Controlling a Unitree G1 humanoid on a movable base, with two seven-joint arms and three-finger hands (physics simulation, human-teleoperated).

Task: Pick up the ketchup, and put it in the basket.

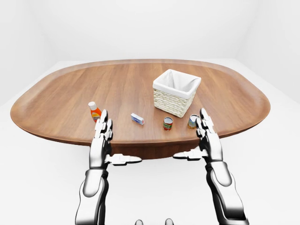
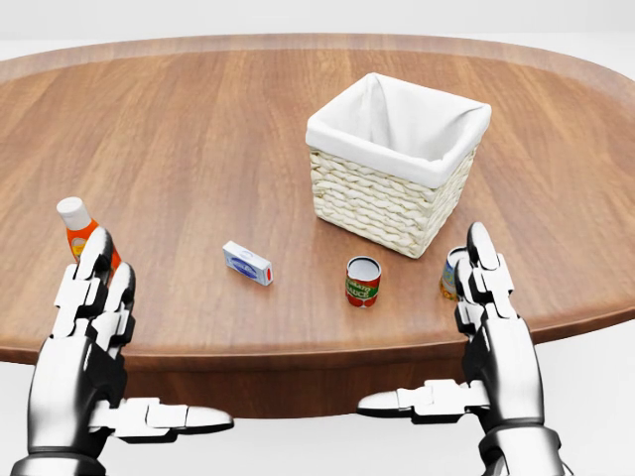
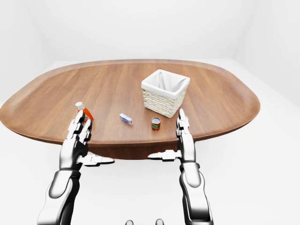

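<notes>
Table (image 2: 218, 129) is reddish-brown wood with lengthwise grain streaks, darker along its edge; room around it plain white. Ketchup (image 1: 94, 111) has an orange body, white cap and a pale label, the basket (image 2: 382, 203) is cream woven wicker with a white cloth lining, and the small box (image 2: 247, 263) is white with blue print. Can (image 2: 363, 281) has a red label with a green band and a silvery top, the second can (image 1: 192, 121) near the table's right edge shows blue-green and yellow, and both hands, left hand (image 2: 84, 337) and right hand (image 2: 496, 332), are white with dark joints.
</notes>
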